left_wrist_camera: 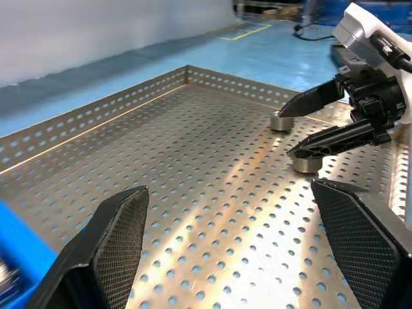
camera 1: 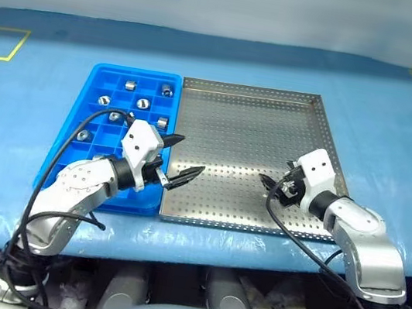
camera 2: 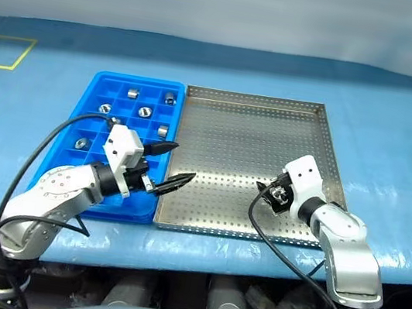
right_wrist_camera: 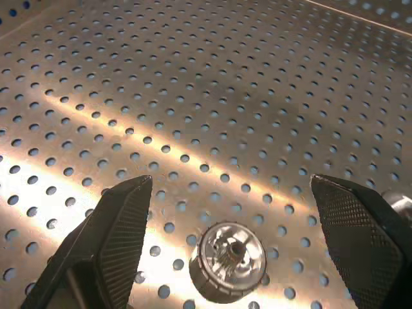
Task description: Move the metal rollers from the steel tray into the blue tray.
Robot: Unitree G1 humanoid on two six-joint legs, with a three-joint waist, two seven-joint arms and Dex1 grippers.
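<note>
Blue sheeting covers the table (camera 1: 395, 145) in front of you, with yellow tape squares marked near its far corners and a pale wall behind.

Large square steel tray (camera 1: 259, 116), low raised rim, floor perforated with rows of tiny holes, sits at centre. Touching its left edge is the bright blue plastic tray (camera 1: 78, 122), narrower, divided into small square compartments.

Your left gripper (camera 1: 176, 161) reaches from the near left, forearm angled toward the right, so its black tapered fingers hang over the seam between the two trays at the near end. They stand spread wide, nothing between them; in the left wrist view the inner faces show a fine cross-hatched texture.

Your right gripper (camera 1: 276, 187) comes in from the near right, wrist bent, pointing left and downward over the near right part of the steel tray. Its fingers are parted and empty.

Metal rollers: about seven small shiny silver cylinders (camera 1: 143, 103) lie in compartments in the far half of the blue tray, one per cell. Two more remain on the steel tray's floor. One (right_wrist_camera: 228, 261) stands on end just below and between the right fingers, showing a hollow centre and a ribbed rim. The second (left_wrist_camera: 280, 121) rests just beside it, under the other fingertip.
</note>
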